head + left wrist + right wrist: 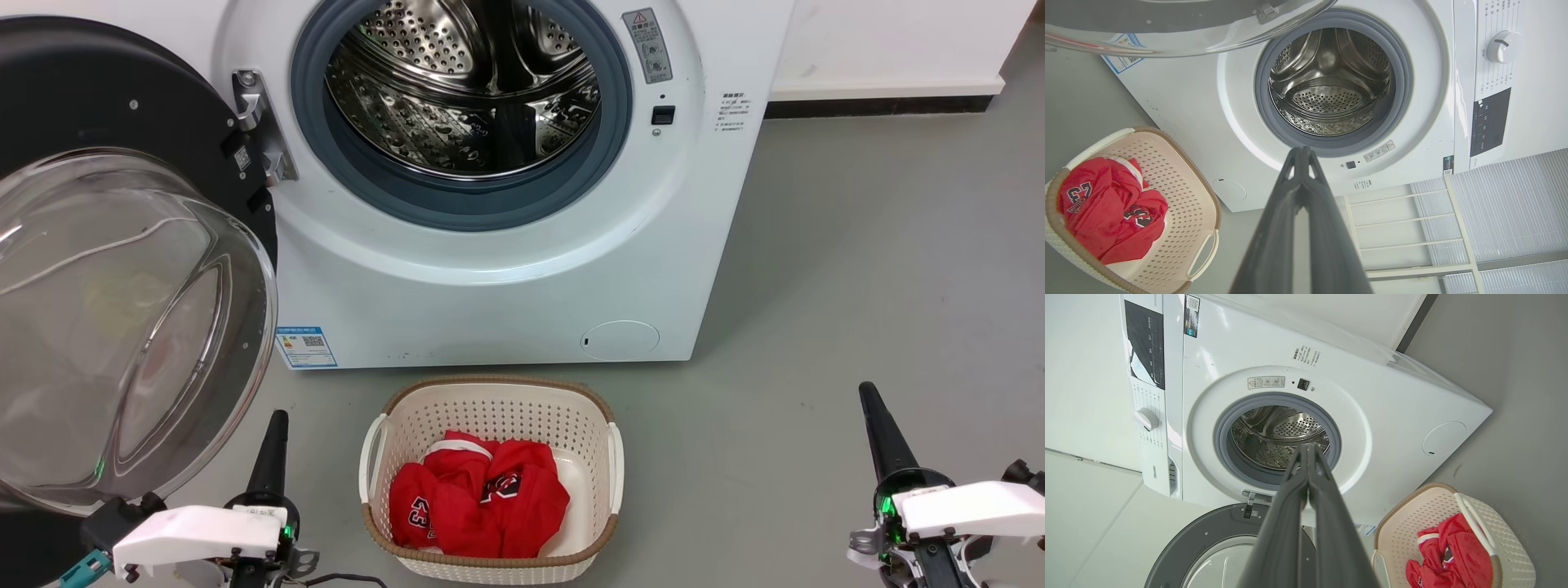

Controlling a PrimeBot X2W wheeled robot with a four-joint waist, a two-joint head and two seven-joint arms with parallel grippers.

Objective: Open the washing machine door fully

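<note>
Black door (122,245) open — wrist views add dial (1504,45).

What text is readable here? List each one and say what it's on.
"Hisense": end of the control strip.
"23": red jersey in the basket.
Too small or blurred to read: warning sticker beside the drum, blue-edged label, small print on the washer's front, and the dial markings.

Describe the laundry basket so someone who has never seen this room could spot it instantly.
Find the white washing machine with its round door swung open to the left. On the grey floor in front of it sits the basket: cream perforated plastic, set apart by its brown woven rim and the red clothes inside.
</note>
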